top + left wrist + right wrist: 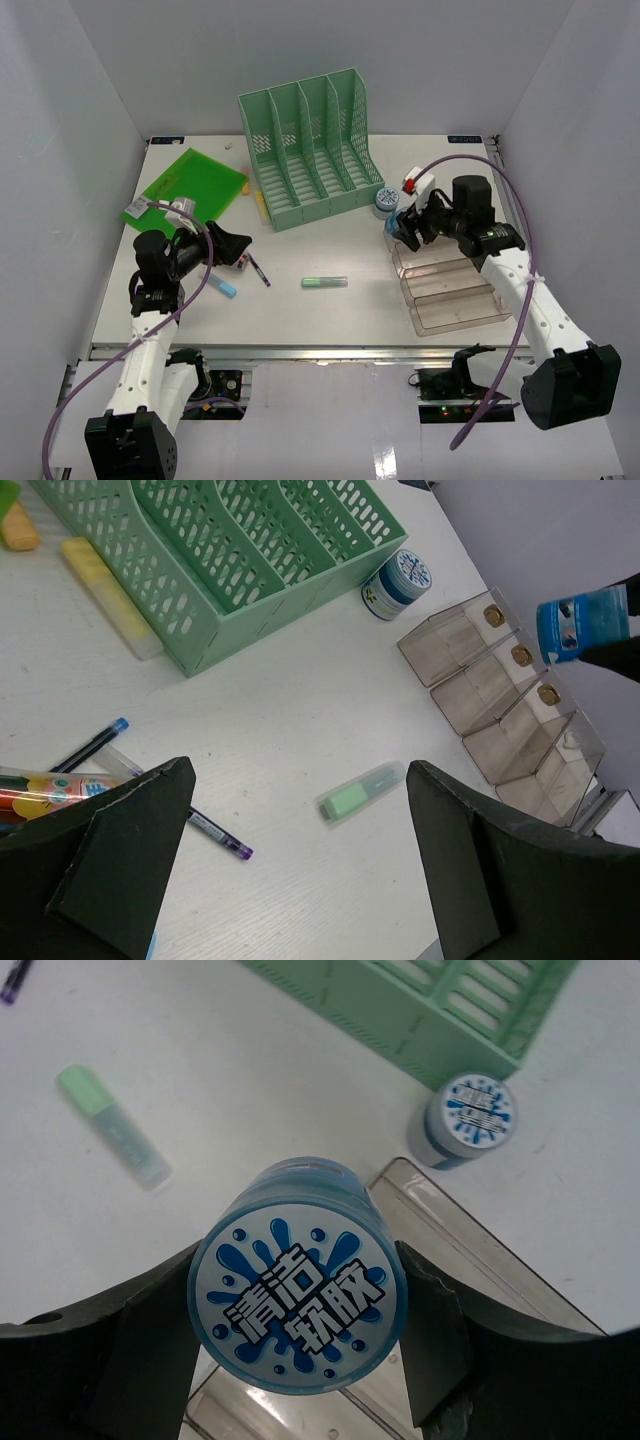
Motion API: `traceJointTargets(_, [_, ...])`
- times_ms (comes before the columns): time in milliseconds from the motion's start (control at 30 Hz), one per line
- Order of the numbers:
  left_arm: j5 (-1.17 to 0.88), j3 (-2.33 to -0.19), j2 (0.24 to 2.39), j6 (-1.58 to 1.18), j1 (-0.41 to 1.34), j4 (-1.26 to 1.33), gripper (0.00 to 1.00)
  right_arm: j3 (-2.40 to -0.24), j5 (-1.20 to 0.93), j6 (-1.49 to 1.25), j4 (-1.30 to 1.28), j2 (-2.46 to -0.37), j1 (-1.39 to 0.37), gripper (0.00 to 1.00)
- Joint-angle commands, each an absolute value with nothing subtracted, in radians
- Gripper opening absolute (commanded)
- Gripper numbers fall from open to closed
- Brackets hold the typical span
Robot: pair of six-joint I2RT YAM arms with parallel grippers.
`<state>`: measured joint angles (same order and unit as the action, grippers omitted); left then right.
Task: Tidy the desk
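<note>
The white desk [340, 310] carries scattered stationery. My right gripper [405, 228] is shut on a round blue jar [297, 1275] with a printed white lid. It holds the jar above the far end of the clear stepped tray [450, 290]. A matching jar [386, 202] stands on the desk beside the green file rack [310, 150]. My left gripper [238, 247] is open and empty above the desk. A green highlighter [360, 792] lies ahead between its fingers, and a purple pen [215, 835] lies near its left finger.
A yellow highlighter [108, 595] lies beside the rack's left wall. A green folder [195, 185] lies at the back left. A blue pen [90, 745] and more pens lie under my left gripper. A red and white item [415, 182] sits on my right gripper's wrist.
</note>
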<state>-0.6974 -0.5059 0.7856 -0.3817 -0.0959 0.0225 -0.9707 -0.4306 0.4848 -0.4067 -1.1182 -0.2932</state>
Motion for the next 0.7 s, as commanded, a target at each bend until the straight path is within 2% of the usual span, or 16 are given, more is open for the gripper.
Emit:
traceJointTargets(0, [-0.721,-0.537,0.780,-0.374,-0.094,0.028,0.98,-0.998,-0.301,0.323,-0.302,-1.191,-0.184,0.08])
traceJointTargets(300, [-0.735,-0.537,0.781,-0.382,-0.092,0.038,0.98,-1.015,-0.178,0.247,-0.240,-1.298,-0.053,0.08])
traceJointTargets(667, [-0.753,-0.532,0.784,-0.388,-0.089,0.049,0.98,-1.021,-0.166,0.250,-0.143,-1.411,-0.023,0.13])
